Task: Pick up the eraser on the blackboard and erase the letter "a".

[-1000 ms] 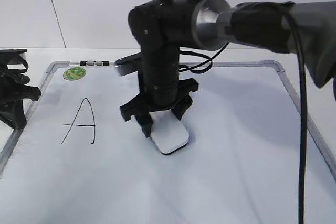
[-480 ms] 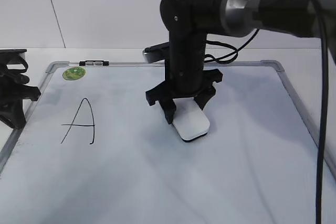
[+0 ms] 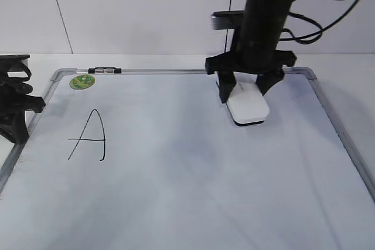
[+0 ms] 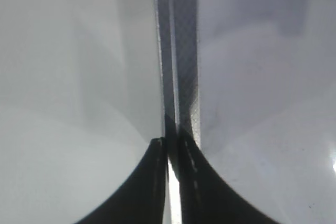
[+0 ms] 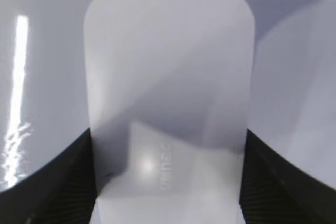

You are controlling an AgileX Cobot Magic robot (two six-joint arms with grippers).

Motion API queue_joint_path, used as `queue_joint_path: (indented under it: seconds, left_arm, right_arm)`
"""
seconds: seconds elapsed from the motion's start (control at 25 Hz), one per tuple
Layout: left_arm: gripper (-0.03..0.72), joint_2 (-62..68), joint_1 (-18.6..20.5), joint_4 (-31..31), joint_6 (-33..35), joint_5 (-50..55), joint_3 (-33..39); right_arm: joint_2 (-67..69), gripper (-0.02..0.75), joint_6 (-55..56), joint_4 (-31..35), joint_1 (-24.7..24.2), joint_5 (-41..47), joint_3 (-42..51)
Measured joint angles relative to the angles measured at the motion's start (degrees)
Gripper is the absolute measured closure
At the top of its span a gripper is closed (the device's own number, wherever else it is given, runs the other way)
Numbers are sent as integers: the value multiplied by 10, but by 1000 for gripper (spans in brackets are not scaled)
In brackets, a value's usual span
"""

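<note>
The large white dry-erase blackboard point(image 3: 176, 191) lay flat on the worktop point(image 3: 146, 60). The white rounded plastic eraser point(image 3: 248, 108) was held in the right gripper above its far right part; the hand-drawn capital "A" point(image 3: 89, 135) stood at left, the round green sticker point(image 3: 82, 81) behind it.

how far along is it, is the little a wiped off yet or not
Done: the right gripper is shut on the eraser, and no small "a" shows on the blackboard; only the capital A remains, so the wipe looks done. In hand: the eraser is held up near the board's far right corner. Left: probably only setting it down. The left gripper idles, shut.
</note>
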Motion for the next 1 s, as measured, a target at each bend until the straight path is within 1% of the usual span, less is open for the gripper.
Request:
queue_joint_path:
  seconds: [0.24, 0.48, 0.6, 0.72, 1.0]
  left_arm:
    - [657, 0, 0, 0, 0, 0, 0]
    - [657, 0, 0, 0, 0, 0, 0]
    - [657, 0, 0, 0, 0, 0, 0]
    - [657, 0, 0, 0, 0, 0, 0]
    - [657, 0, 0, 0, 0, 0, 0]
  right_arm:
    - [-74, 199, 0, 1, -61, -1, 108]
    - [-124, 199, -32, 9, -137, -37, 228]
    - [-128, 199, -71, 29, -173, -50, 247]
    - [-131, 199, -91, 43, -195, -68, 249]
    - [-123, 199, -119, 48, -201, -81, 249]
